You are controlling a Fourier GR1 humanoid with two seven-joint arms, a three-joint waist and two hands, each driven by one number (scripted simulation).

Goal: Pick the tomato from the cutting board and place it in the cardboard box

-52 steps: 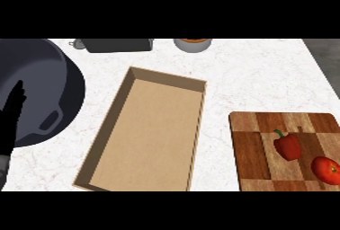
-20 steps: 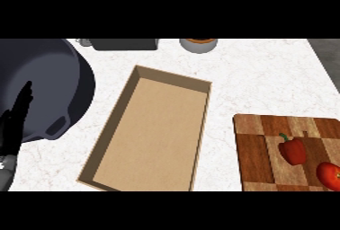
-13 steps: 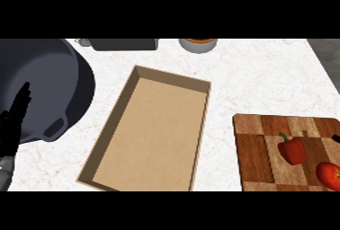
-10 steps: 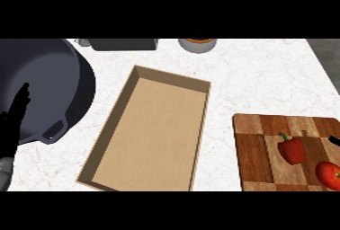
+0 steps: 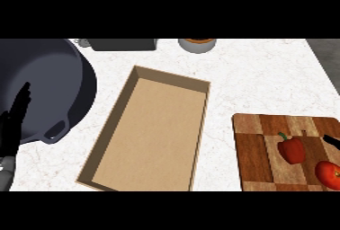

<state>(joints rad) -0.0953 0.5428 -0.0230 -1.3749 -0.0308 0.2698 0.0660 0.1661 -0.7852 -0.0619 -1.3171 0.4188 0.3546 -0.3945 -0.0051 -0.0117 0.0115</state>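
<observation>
The red tomato lies at the lower right of the wooden cutting board, partly cut off by the view's right edge. The open cardboard box stands in the middle of the counter, with nothing inside. My left hand rests at the left edge, fingers straight and pointing up, over the dark pan. Of my right hand only a black fingertip shows at the right edge, just above the tomato and apart from it.
A red bell pepper lies on the board left of the tomato. A large dark pan fills the upper left. A dark pot and a small cup stand at the counter's far edge.
A black fingertip of my right hand has come in at the right edge above the tomato. The view has shifted slightly. The left hand stays still.
</observation>
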